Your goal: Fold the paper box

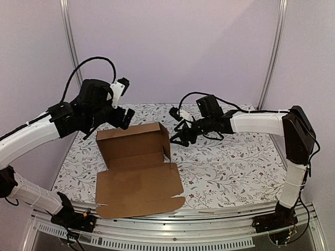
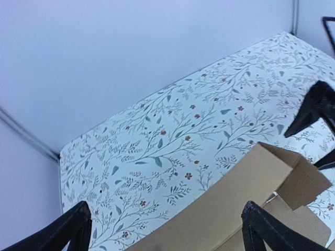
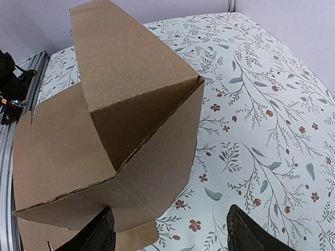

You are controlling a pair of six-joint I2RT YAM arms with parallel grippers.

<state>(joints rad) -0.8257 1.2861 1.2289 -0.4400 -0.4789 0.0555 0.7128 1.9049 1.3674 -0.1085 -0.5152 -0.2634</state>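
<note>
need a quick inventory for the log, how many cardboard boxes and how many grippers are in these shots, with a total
paper box: 1
grippers: 2, the left gripper and the right gripper
total: 3

Plain lilac walls (image 1: 172, 47) (two metal uprights (image 1: 71, 42)) back a floral-patterned table (image 1: 235, 167).

Two robot arms rise from bases at the near edge. The left arm (image 1: 31, 137) bends inward, and the left gripper (image 1: 123, 116) angles downward with fingers spread wide. The right arm (image 1: 261, 123) folds leftward, and the right gripper (image 1: 180, 137) sits low, jaws parted.
</note>
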